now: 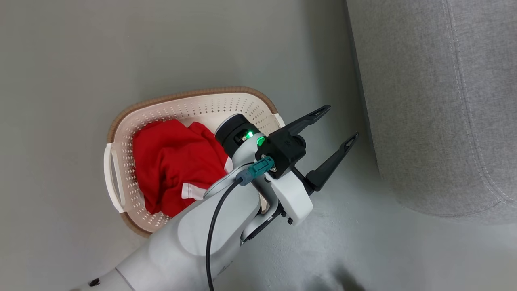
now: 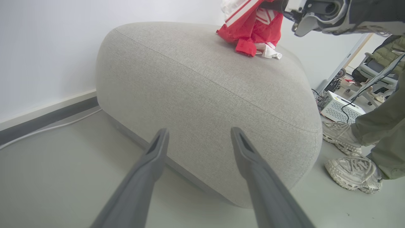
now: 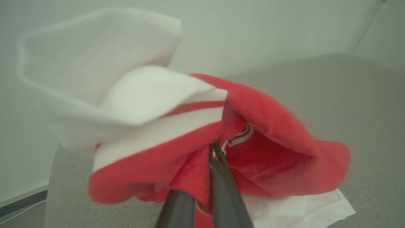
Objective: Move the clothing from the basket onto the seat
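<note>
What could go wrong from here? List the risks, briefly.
1. The striped garment is bunched around the shut right gripper, so it may snag there when released.
2. It hangs near what looks like the far edge of the seat, so it could slide off once dropped.
3. A person's shoes stand close beside the seat. A wide arm swing might hit that person.

Pale sneakers (image 2: 341,137) near white box (image 2: 340,107)

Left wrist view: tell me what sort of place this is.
Probably a lab staged as a living room: large grey fabric sofa, white vented equipment box on the bare floor, grey office chair behind.
</note>
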